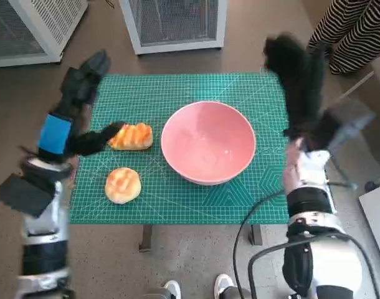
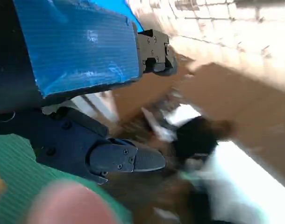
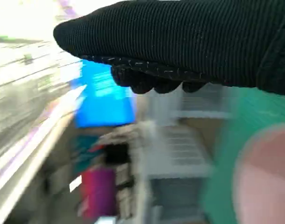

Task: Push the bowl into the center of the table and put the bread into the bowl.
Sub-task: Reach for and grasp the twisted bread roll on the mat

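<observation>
The bowl (image 1: 208,142) is pink and stands upright on the green mat (image 1: 240,205) that covers the worktop, close to the middle of the mat and perhaps a little toward the robot's right. So I judge that the pushing step is nearly or fully done, and the bread is the next thing.

There are two pieces of bread. The long loaf (image 1: 132,136) lies just beside the bowl on its left side, not touching it, and its long axis points roughly toward the bowl. The round bun (image 1: 123,184) lies also left of the bowl but nearer to the robot, apart from both the loaf and the bowl.

The left hand (image 1: 75,112) is left of the loaf, much nearer to the bread than the other hand. One of its fingers (image 1: 93,141) reaches to the far-from-bowl end of the loaf in the head view, but it is well above the loaf and does not touch it. The fingers are apart and hold nothing. From them the loaf lies toward the bowl, but a grasp needs the hand to turn down and lower a long way.

The right hand (image 1: 296,75) is raised on the right side of the bowl, over the mat edge, blurred. It holds nothing that I can see, but whether its fingers are spread or curled I cannot tell.
</observation>
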Action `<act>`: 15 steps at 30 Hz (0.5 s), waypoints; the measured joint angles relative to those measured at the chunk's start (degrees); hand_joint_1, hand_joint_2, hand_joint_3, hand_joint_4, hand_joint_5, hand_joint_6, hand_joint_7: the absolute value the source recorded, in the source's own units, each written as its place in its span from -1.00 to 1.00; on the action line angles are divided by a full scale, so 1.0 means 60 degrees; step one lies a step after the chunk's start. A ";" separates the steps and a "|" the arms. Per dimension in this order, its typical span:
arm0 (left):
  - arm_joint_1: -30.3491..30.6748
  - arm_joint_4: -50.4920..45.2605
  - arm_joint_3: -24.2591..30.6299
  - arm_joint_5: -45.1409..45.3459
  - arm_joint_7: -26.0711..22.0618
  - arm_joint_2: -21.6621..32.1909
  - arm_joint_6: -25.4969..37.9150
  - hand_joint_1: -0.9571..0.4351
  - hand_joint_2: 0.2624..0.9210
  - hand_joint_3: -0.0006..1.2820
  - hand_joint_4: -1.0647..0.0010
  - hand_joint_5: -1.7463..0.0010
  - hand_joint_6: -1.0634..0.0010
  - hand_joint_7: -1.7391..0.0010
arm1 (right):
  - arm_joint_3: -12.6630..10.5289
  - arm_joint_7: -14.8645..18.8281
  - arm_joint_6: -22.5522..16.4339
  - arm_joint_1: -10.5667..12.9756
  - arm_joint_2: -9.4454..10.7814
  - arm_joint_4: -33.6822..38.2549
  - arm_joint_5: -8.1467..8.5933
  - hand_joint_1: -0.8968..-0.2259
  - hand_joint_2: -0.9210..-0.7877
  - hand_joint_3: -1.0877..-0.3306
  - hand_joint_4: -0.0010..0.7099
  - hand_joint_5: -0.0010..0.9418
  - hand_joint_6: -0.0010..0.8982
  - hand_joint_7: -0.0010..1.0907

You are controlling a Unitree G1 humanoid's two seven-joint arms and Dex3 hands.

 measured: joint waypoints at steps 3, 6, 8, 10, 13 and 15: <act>-0.0227 0.0022 -0.0098 0.0387 -0.0246 0.0708 0.0527 -0.54 0.92 -0.84 0.97 1.00 0.98 0.76 | 0.0045 0.0499 -0.0752 0.0164 -0.0008 -0.0609 0.0242 -0.03 -1.00 -0.08 -0.40 -0.94 -0.92 0.08; -0.0529 0.0066 -0.0186 0.0326 -0.0747 0.1155 0.1153 -0.39 0.77 -0.93 0.98 1.00 0.96 0.76 | 0.0111 0.0793 -0.1252 0.0358 -0.0025 -0.1049 0.0472 -0.06 -1.00 -0.06 -0.38 -0.94 -0.89 0.09; -0.0728 0.0066 -0.0307 0.0287 -0.1076 0.1353 0.1612 -0.30 0.68 -0.96 0.97 0.99 0.94 0.76 | 0.0149 0.0922 -0.1426 0.0471 -0.0036 -0.1260 0.0556 -0.07 -1.00 -0.05 -0.38 -0.94 -0.88 0.09; -0.0916 0.0051 -0.0482 0.0348 -0.1333 0.1533 0.2135 -0.19 0.58 -0.98 0.94 0.99 0.90 0.76 | 0.0204 0.1053 -0.1491 0.0573 -0.0036 -0.1478 0.0670 -0.08 -1.00 -0.03 -0.37 -0.94 -0.87 0.09; -0.1144 -0.0015 -0.0859 0.0764 -0.1459 0.1711 0.2818 -0.05 0.49 -0.99 0.89 0.98 0.85 0.76 | 0.0285 0.1171 -0.1484 0.0710 -0.0031 -0.1803 0.0859 -0.06 -1.00 -0.03 -0.37 -0.95 -0.86 0.09; -0.1299 -0.0016 -0.1177 0.1139 -0.1529 0.1784 0.3239 0.07 0.44 -1.00 0.84 0.97 0.80 0.76 | 0.0328 0.1174 -0.1469 0.0798 -0.0035 -0.2015 0.0893 -0.05 -1.00 -0.03 -0.37 -0.95 -0.85 0.09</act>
